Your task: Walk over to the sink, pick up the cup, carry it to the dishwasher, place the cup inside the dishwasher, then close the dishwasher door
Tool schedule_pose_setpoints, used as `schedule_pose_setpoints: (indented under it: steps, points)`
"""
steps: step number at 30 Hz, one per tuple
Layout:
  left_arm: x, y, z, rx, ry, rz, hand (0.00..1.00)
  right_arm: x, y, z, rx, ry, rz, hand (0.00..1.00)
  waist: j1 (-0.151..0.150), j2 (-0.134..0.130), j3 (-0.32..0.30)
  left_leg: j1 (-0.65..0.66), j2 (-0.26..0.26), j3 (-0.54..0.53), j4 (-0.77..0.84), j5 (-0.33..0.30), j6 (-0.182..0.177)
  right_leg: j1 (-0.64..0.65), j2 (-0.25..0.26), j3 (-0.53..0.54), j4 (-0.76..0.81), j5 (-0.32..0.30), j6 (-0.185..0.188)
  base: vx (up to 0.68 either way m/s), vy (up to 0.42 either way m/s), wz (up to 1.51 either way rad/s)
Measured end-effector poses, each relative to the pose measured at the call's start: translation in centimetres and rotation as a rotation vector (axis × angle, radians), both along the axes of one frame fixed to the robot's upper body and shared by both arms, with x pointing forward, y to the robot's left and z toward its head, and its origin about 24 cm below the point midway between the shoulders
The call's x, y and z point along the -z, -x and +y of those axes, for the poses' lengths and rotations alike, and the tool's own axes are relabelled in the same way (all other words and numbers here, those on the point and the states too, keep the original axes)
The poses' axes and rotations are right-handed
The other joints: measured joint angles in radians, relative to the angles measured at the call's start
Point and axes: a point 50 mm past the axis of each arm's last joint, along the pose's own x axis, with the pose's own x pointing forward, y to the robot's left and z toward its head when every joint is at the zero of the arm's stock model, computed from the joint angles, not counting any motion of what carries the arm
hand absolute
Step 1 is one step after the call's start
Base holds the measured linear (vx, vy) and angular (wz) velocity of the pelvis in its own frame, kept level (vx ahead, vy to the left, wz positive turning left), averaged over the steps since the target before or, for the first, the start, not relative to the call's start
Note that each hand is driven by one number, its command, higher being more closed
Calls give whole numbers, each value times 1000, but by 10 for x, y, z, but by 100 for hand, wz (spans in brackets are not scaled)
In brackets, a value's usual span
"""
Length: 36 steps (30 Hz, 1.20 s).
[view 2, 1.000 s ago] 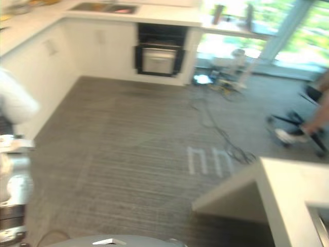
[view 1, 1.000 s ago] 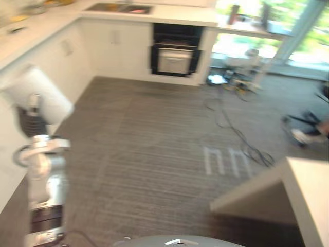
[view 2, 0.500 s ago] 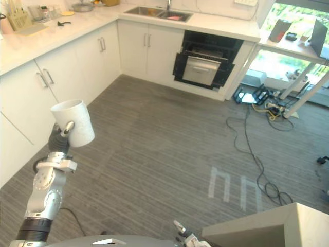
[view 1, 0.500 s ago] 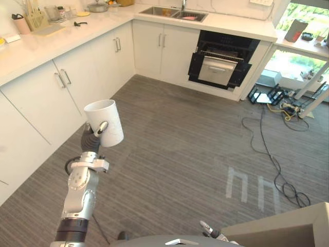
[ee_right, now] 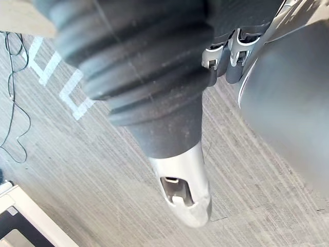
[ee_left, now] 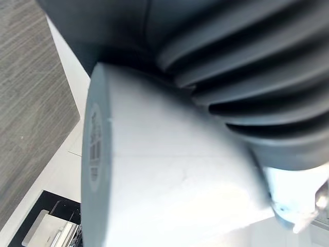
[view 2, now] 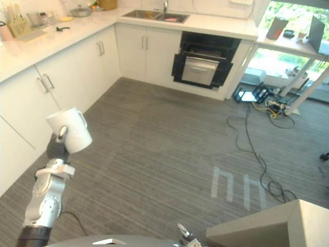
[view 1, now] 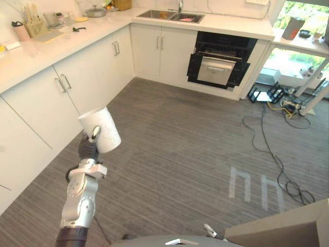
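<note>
A white cup (view 1: 100, 128) is held up in front of me at the left, tilted, with my left hand (view 1: 88, 148) shut on it from below. The left wrist view has the cup (ee_left: 169, 175) right against that hand's dark cover. The dishwasher (view 1: 219, 64) stands open under the far counter, its dark inside and lowered door showing. Left of it, the sink (view 1: 169, 15) is set into the worktop. My right hand (view 2: 185, 239) hangs low at the bottom edge, and its thumb (ee_right: 181, 188) points at the floor.
White cupboards (view 1: 61, 87) run along the left and far walls. Black cables (view 1: 267, 149) trail over the grey floor at the right, near white floor marks (view 1: 251, 185). A table corner (view 1: 288, 229) juts in at the lower right. A desk (view 1: 303, 43) stands by the window.
The camera has swung left and steadied, bringing the left counter and sink into view. The cup stays in my left hand, now slightly lower and further right in the picture.
</note>
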Motion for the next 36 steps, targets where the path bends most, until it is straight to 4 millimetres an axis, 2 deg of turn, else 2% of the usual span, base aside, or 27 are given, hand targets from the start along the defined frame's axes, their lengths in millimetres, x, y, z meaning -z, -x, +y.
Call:
schedule_pose_setpoints:
  steps: [3,5,6,7,8,9,10,11,13,15,17,18,19,22,23,24,26,27,28,29,30,31,32,33,34,35,36]
  points:
    - [2,3,4,-19,47,3,100,0,6,-2,48,26,-18,0,6,-7,4,5,-20,14,0,-20,13,-29,-40,-34,90,-61,14,-31,29,9]
    - [-6,-2,-2,0,65,-36,100,0,11,-4,90,33,-18,0,-9,-36,-7,-25,-66,74,110,-79,62,-50,-128,-90,202,-124,33,65,118,60]
    - [-13,-5,-5,-1,78,-68,100,-1,10,-8,93,52,-22,0,-6,-32,3,-31,-83,65,135,-111,50,-103,-162,-115,374,-143,30,99,105,54]
    - [-13,-5,-5,-12,86,-66,100,-2,7,-10,90,61,-30,0,-1,-28,8,-31,-87,63,152,-123,58,-159,-183,-119,497,-128,3,3,117,49]
    - [-12,-8,-8,-7,92,-53,100,-2,1,-6,88,59,-52,0,-13,-23,12,-30,-91,33,186,-145,66,-240,-208,-116,698,-53,-99,-2,126,62]
    - [-12,-9,-11,2,94,-50,100,-2,0,-4,93,66,-67,0,-18,-26,18,-14,-87,5,198,-157,76,-282,-213,-92,801,34,-107,43,118,72]
    - [-10,-8,-12,4,97,-45,100,-2,-1,-2,100,60,-80,0,-14,-17,28,4,-77,-9,203,-171,84,-317,-200,-67,868,25,-82,150,74,51]
    - [-10,-8,-11,-4,105,-44,100,-2,-4,5,89,34,-95,0,-10,-23,27,20,-56,-23,208,-184,85,-336,-159,-74,850,-63,-65,148,22,39]
    - [-11,-9,-12,4,87,-49,100,-3,-13,15,96,3,-136,0,-9,-41,37,32,-35,-42,210,-198,82,-361,-85,-81,701,-106,-45,134,-30,26]
    - [-10,-10,-19,44,50,-23,100,-10,-28,21,85,-3,-216,0,-5,-49,46,39,-19,-41,217,-223,75,-403,-9,-75,388,-40,-25,217,-139,-2]
    - [-15,-11,-27,85,51,-26,100,-15,-35,24,65,-5,-258,0,-5,-54,50,57,-17,-36,235,-267,62,-391,14,-71,184,39,2,256,-202,-2]
    - [-17,-11,-30,99,53,-33,100,-16,-34,24,56,-1,-263,0,-5,-59,53,74,-21,-37,243,-286,57,-383,10,-74,169,38,3,344,-274,13]
    - [-21,-8,-35,113,66,-50,100,-16,-31,23,49,7,-259,0,-6,-64,53,121,-24,-43,251,-326,47,-366,2,-86,193,67,-26,414,-286,23]
    - [-29,-1,-45,118,120,-101,100,-28,-36,11,47,48,-323,0,-11,16,20,169,51,-49,255,-405,95,-392,51,-160,325,44,-83,429,-238,9]
    - [-32,-1,-46,119,129,-120,100,-31,-42,12,62,41,-349,0,-15,33,22,140,53,-60,375,-415,77,-395,58,-179,341,29,-108,517,-236,5]
    - [-31,-1,-54,134,150,-121,100,-37,-51,10,79,51,-393,0,-25,44,18,49,37,-56,681,-356,53,-372,72,-199,345,-6,-133,431,-190,12]
    - [-32,-1,-58,139,164,-131,100,-42,-51,12,86,59,-423,0,-27,44,28,-26,70,-38,863,-197,16,-312,87,-224,340,-45,-139,470,-240,23]
    - [-30,2,-53,105,173,-129,100,-43,-50,11,85,72,-434,0,-10,30,45,-108,127,-4,1046,75,-9,-223,117,-214,288,-65,-151,417,-208,11]
    - [-30,2,-53,103,172,-129,100,-43,-50,11,85,73,-434,0,-10,31,45,-111,129,-3,1051,87,-6,-220,119,-215,285,-65,-151,486,-191,-9]
    - [-26,7,-43,57,166,-118,100,-44,-47,8,87,103,-448,0,3,43,48,-243,200,38,1256,44,5,-130,163,-207,215,-73,-161,325,-115,-22]
    - [-25,9,-38,30,162,-114,100,-47,-50,4,78,126,-471,0,18,47,49,-309,218,77,1276,-57,39,-76,178,-191,171,-78,-162,410,-135,-26]
    - [-25,9,-37,25,161,-115,100,-48,-51,3,77,129,-479,0,22,47,49,-324,220,89,1265,-84,51,-61,180,-189,160,-79,-161,312,-89,-32]
    - [-26,10,-34,15,156,-126,100,-51,-60,3,81,122,-515,0,33,42,47,-358,220,145,1136,-170,69,-15,179,-177,127,-89,-157,452,-102,-34]
    - [-29,10,-32,5,155,-138,100,-58,-77,5,63,125,-577,0,44,37,43,-354,195,208,804,-205,60,17,169,-161,119,-116,-155,367,-81,-34]
    - [-29,10,-32,5,155,-140,100,-60,-81,5,58,125,-590,0,44,37,42,-349,184,209,716,-203,57,22,167,-158,120,-122,-155,391,-33,-30]
    - [-29,11,-33,5,159,-143,100,-68,-95,4,42,138,-642,0,43,41,39,-336,141,196,409,-162,18,35,160,-143,133,-154,-149,356,38,-27]
    - [-29,11,-33,1,165,-143,100,-74,-106,3,35,150,-673,0,47,49,38,-361,131,167,278,-133,-17,43,162,-122,149,-183,-125,548,83,-35]
